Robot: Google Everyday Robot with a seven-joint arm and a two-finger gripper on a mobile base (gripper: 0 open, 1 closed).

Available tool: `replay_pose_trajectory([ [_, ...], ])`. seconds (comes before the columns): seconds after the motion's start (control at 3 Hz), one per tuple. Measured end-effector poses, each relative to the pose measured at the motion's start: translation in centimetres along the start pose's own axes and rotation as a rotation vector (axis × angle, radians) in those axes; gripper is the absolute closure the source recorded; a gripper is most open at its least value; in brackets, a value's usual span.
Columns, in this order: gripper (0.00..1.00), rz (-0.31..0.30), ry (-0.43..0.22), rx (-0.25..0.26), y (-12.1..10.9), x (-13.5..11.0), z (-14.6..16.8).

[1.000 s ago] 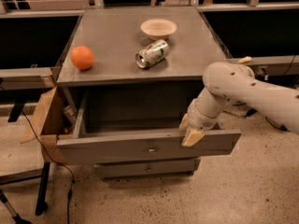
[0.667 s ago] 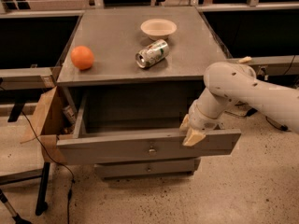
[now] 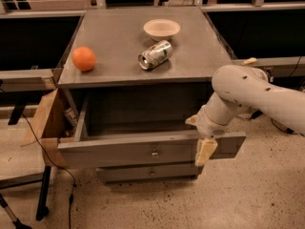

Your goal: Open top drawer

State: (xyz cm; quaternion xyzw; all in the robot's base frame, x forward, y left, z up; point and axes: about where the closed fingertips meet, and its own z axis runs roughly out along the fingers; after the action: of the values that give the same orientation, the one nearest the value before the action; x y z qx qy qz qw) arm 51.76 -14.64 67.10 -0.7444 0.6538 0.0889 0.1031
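The tool has opened wide since a second ago: the top drawer [image 3: 124,149] is staying pulled out from under the worktop [image 3: 114,30], its deep inside lying in shadow, while the tool [image 3: 205,151] is sitting slightly lower at the right part of the front panel, overlapping its upper edge. The tool is open, not gripping the panel, with the white arm [image 3: 257,89] running off the right edge. Below, only a strip of a lower drawer [image 3: 147,172] is showing. An orange [image 3: 84,58], a tipped can [image 3: 155,55] and a bowl [image 3: 161,29] are resting on the worktop.
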Motion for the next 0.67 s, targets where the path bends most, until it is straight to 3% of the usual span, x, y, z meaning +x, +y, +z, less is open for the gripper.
replay_pose_trajectory([
  [0.67,0.01,0.035,-0.028,0.026,1.6,-4.2,1.2],
])
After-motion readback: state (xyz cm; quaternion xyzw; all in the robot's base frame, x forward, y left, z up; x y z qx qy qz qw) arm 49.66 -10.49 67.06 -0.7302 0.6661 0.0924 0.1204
